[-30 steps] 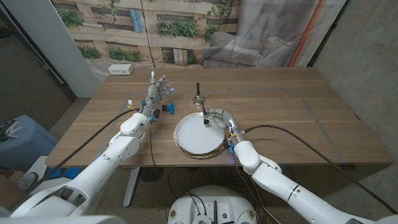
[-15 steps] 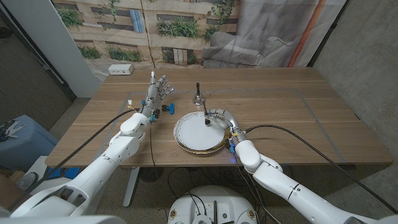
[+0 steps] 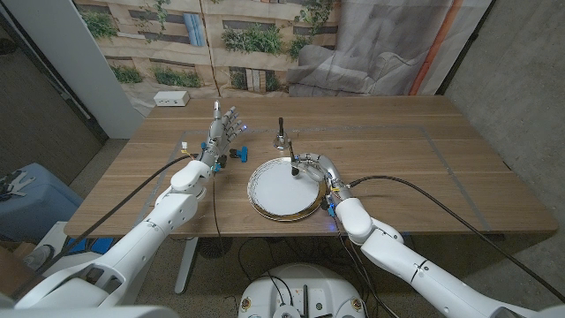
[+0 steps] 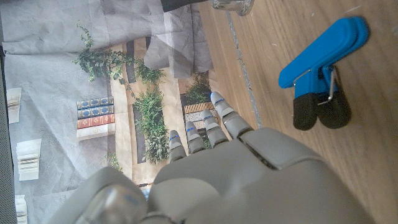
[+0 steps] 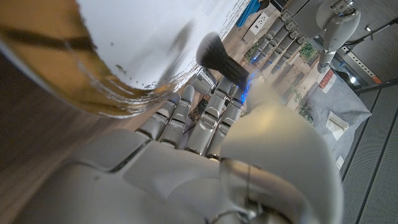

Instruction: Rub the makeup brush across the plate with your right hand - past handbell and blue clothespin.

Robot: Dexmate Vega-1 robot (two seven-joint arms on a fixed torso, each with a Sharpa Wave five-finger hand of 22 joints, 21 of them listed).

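Observation:
A white plate with a gold rim [image 3: 265,201] lies near the table's front edge. My right hand [image 3: 316,168] is at its far right rim and grips the black makeup brush [image 3: 290,161], bristles down on the plate's far part. In the right wrist view the brush head [image 5: 214,56] touches the white plate [image 5: 118,43] beyond my right hand [image 5: 205,162]. The handbell [image 3: 281,136] stands just behind the plate. The blue clothespin [image 3: 237,155] lies to the plate's left. My left hand [image 3: 223,130] stands beside it with fingers apart, holding nothing.
A white box [image 3: 172,99] sits at the table's far left corner. The left wrist view has the blue clothespin [image 4: 320,59] on the wood past my left hand [image 4: 242,174], with the handbell's base [image 4: 231,5] further off. Cables trail from both arms.
My right hand has drawn the brush a little toward the plate's far rim. The left hand, handbell and clothespin have not moved.

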